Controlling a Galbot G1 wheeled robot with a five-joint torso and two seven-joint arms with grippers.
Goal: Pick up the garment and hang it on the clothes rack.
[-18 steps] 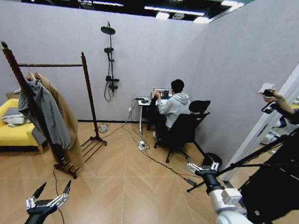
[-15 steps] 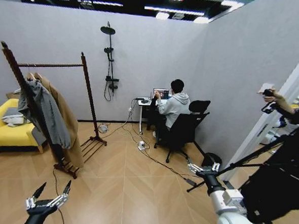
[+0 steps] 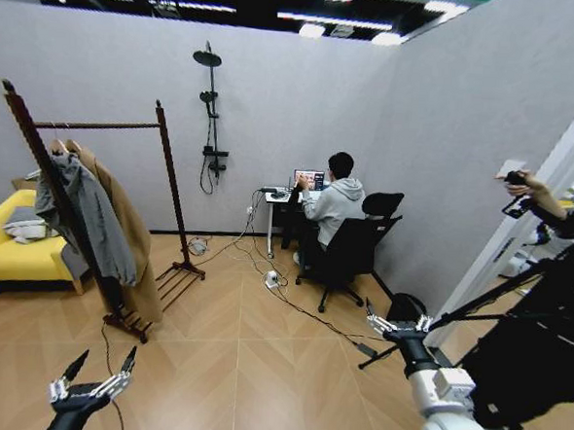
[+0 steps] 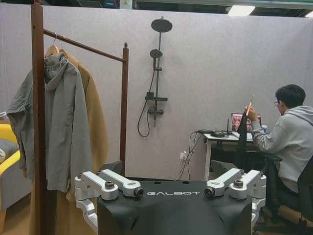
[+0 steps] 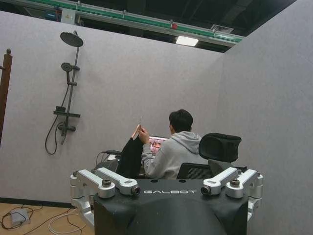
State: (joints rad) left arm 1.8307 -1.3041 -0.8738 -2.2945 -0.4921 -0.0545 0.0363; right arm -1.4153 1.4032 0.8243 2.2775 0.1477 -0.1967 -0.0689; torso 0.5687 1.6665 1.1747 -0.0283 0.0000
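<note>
I see the tall reddish-brown wooden clothes rack [image 3: 92,218] left of the seated person's desk | the thin black garment [image 5: 130,157] on its light wooden hanger, raised at that desk | my left gripper [image 3: 94,370] and right gripper [image 3: 393,324], fingers spread, empty.
</note>
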